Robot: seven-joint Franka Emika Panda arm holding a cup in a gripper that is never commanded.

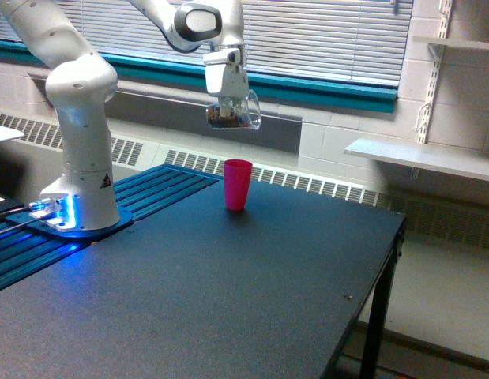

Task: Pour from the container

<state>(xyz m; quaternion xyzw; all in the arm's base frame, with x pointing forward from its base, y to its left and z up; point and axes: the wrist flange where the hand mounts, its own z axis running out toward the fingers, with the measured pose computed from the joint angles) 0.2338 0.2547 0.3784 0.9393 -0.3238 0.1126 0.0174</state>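
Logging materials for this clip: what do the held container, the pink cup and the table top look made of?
The container looks like clear, glossy plastic: brown granular bits show through its wall. The pink cup looks like opaque plastic with a smooth, fairly matte finish. The table top is dark and matte, perhaps laminate or coated board; the view leaves that open.

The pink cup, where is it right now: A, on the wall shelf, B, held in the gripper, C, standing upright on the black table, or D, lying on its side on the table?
C: the pink cup stands upright on the black table, below the held clear cup.
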